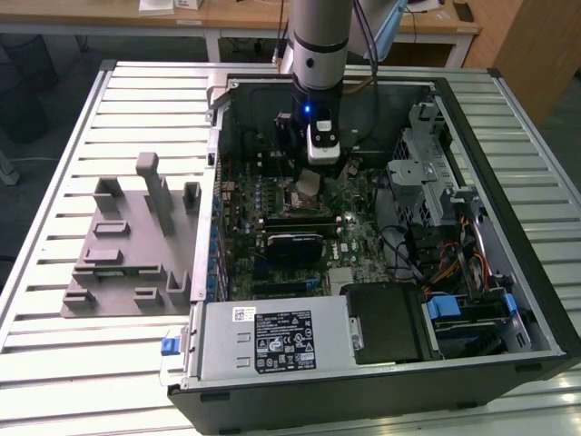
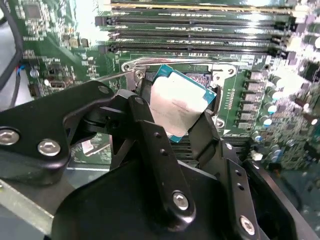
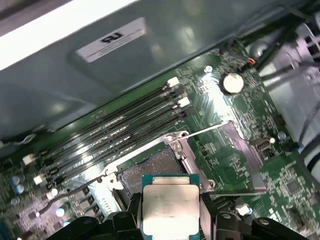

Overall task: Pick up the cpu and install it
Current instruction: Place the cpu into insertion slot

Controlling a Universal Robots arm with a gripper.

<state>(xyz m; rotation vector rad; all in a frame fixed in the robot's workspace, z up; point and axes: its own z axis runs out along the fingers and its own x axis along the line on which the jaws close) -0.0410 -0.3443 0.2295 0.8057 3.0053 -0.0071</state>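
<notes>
The cpu (image 1: 310, 184) is a small flat square chip with a silvery top and a blue-green rim. My gripper (image 1: 310, 174) is shut on it and holds it inside the open computer case, just above the motherboard. In the second wrist view the cpu (image 2: 177, 106) hangs tilted between two black fingers (image 2: 150, 137) of the gripper (image 2: 172, 111), over the socket frame. In the first wrist view the cpu (image 3: 170, 204) sits in the gripper (image 3: 170, 219), beside the open socket (image 3: 150, 167). The socket's metal load plate (image 3: 235, 152) is swung open.
Memory slots (image 3: 115, 135) run alongside the socket. A black card (image 1: 295, 245), a power supply (image 1: 272, 341) and a drive cage (image 1: 427, 173) crowd the case. A grey fixture (image 1: 123, 254) stands on the slatted table at the exterior view's left.
</notes>
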